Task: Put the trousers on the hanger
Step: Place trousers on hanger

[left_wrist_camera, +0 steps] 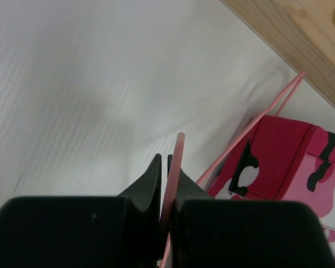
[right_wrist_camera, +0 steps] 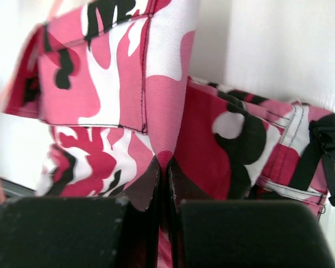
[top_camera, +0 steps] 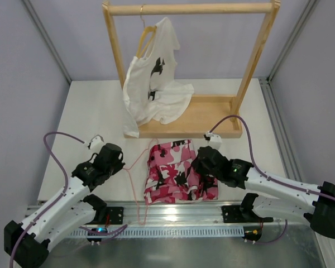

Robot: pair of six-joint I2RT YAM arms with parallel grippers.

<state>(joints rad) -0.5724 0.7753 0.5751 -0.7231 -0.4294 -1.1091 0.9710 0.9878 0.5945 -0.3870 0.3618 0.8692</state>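
— Where do we find the trousers (top_camera: 176,173)?

— We see them on the white table (top_camera: 95,111), folded into a squat bundle just in front of the base of the wooden rack (top_camera: 201,120), between the two arms.

— And how do they look to us?

— Pink, white and black camouflage, with darker magenta where a fold turns over. From the right wrist we make out stitched seams and a black strap (right_wrist_camera: 324,151) hanging at the right edge of the cloth.

— What do we say of the right gripper (right_wrist_camera: 163,167)?

— Its fingers are pressed together on a raised ridge of the trousers, right along a seam.

— And the left gripper (left_wrist_camera: 166,167)?

— Closed as well, pinching the thin pink wire of the hanger (left_wrist_camera: 177,162). The wire stands up between the fingers, and two more strands run slantwise along the left edge of the trousers toward the rack's base. We cannot tell whether any wire passes under the cloth.

— Anything else we note?

— A white T-shirt (top_camera: 153,89) with a black print hangs from the rack on a wooden hanger (top_camera: 147,33), its hem spilling onto the base.
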